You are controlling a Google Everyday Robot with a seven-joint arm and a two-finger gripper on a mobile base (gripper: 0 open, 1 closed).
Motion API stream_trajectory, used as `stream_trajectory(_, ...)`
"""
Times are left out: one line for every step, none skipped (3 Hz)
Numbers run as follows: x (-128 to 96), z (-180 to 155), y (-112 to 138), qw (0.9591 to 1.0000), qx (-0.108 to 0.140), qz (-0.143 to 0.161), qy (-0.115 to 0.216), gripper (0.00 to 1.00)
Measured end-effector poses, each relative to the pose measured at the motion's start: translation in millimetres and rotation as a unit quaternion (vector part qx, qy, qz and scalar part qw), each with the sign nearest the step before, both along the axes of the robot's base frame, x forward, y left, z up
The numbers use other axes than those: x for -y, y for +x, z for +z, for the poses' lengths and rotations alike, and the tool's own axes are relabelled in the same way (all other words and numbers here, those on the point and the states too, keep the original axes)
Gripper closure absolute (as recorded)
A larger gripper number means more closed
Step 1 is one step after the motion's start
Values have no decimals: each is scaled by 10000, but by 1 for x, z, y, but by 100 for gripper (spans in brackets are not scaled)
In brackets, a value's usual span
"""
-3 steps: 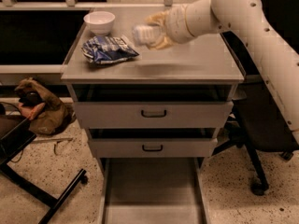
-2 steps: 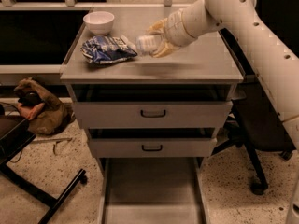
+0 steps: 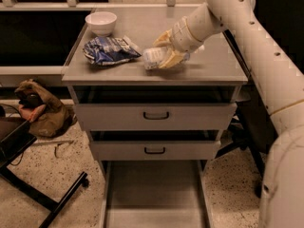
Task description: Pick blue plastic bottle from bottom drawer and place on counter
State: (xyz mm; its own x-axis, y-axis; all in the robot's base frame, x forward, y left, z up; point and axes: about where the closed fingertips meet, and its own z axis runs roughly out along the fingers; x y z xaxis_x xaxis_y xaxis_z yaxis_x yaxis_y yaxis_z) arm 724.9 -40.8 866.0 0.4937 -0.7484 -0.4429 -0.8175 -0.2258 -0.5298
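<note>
The blue plastic bottle (image 3: 155, 57) lies on its side between the fingers of my gripper (image 3: 164, 51), low over the counter (image 3: 209, 65) near its front middle. The gripper is shut on the bottle, and I cannot tell whether the bottle touches the surface. My white arm reaches in from the upper right. The bottom drawer (image 3: 154, 194) is pulled out below, and its grey floor is bare.
A blue-and-white foil snack bag (image 3: 110, 50) lies on the counter just left of the bottle. A white bowl (image 3: 101, 22) stands at the back left. Two grey drawers with black handles (image 3: 156, 115) are closed. A black chair base stands at the lower left, a brown bag beside it.
My gripper has moved down and toward the counter's front with the bottle, which now sits lower, at or near the surface.
</note>
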Motion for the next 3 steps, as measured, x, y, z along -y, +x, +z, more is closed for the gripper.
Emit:
stream_trajectory(1, -10, -4, 9988, -462, 55, 136, 100)
stream_trajectory(1, -10, -5, 9987, -488, 69, 137, 81)
stream_trajectory(1, -10, -5, 9987, -488, 69, 137, 58)
